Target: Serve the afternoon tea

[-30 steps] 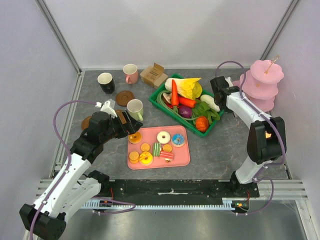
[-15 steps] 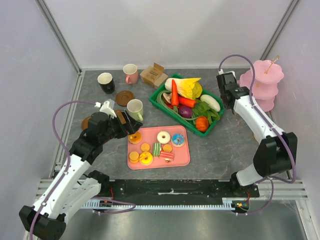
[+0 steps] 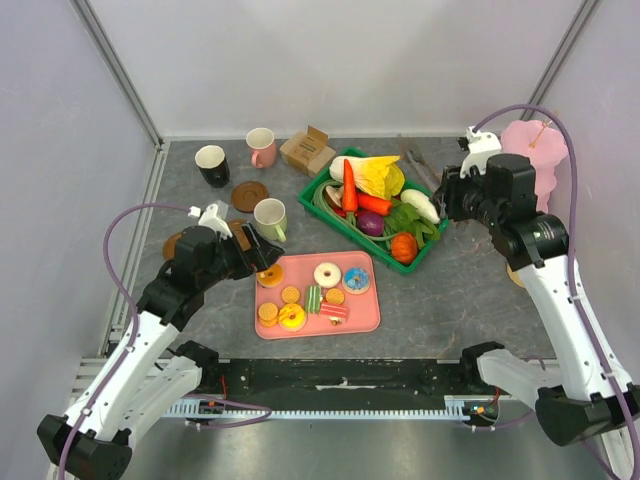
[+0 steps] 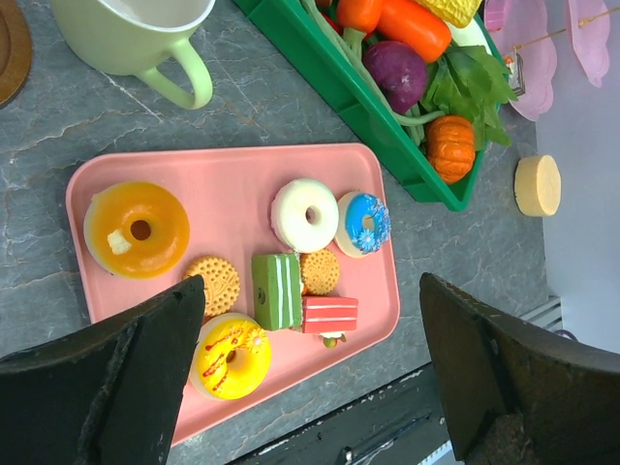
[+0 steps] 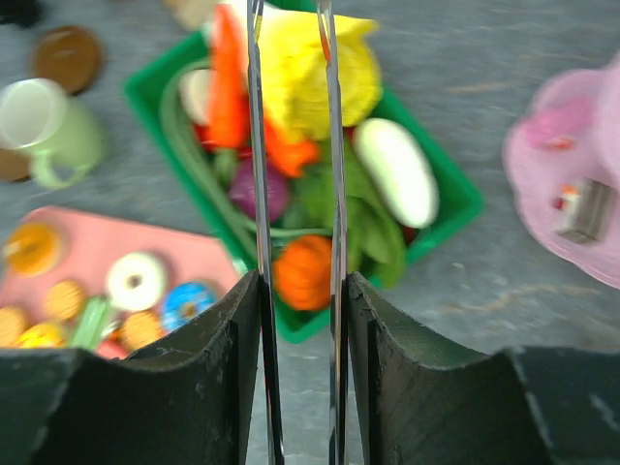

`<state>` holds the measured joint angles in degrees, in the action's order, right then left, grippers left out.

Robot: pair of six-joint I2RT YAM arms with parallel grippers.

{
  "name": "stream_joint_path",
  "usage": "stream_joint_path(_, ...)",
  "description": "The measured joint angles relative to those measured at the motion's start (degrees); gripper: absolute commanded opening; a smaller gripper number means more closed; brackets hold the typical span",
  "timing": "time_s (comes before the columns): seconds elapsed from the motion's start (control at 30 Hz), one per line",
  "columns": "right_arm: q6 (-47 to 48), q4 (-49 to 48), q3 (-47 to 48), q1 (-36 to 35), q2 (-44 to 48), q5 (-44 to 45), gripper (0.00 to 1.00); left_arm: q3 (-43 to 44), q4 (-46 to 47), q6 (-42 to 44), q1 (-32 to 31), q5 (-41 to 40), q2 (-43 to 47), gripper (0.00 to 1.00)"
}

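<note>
The pink tray (image 3: pixel 366 312) holds iced donuts (image 4: pixel 137 230), round biscuits (image 4: pixel 215 283) and striped cake slices (image 4: pixel 277 290). My left gripper (image 3: pixel 262 250) hangs open over the tray's left end, its jaws wide and nothing between them (image 4: pixel 310 291). My right gripper (image 3: pixel 447 193) is raised beside the green basket, shut on metal tongs (image 3: pixel 418 165). Their two thin blades (image 5: pixel 256 145) run up between my fingers (image 5: pixel 295 281). A pale-green mug (image 3: pixel 269 217) stands just behind the tray. A black mug (image 3: pixel 211 165), a pink mug (image 3: pixel 261 147) and a brown coaster (image 3: pixel 250 195) are at the back left.
A green basket (image 3: pixel 322 198) of toy vegetables sits centre back, a small cardboard box (image 3: pixel 307 150) behind it. A pink tiered stand (image 3: pixel 535 160) rises at the back right. One thick round yellow block lies on the table right of the basket.
My right arm has risen from the table by the stand and moved its gripper left, with the tongs now lifted in its jaws. The left arm has not moved.
</note>
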<state>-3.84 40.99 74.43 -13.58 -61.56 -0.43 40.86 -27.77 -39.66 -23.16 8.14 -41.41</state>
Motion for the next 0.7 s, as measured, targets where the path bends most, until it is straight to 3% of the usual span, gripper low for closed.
stream_joint_path(0.27, -3.63, -0.90, -2.56, -10.47, 3.87, -17.53, 0.46, 0.63, -3.32, -0.02, 0.00, -1.01, 1.90, 0.97)
stream_joint_path(0.7, -6.05, 2.12, -10.86, -27.87, 1.68, -16.81, 0.47, 2.43, -8.83, 0.00, 0.00, -5.07, 4.33, 0.97)
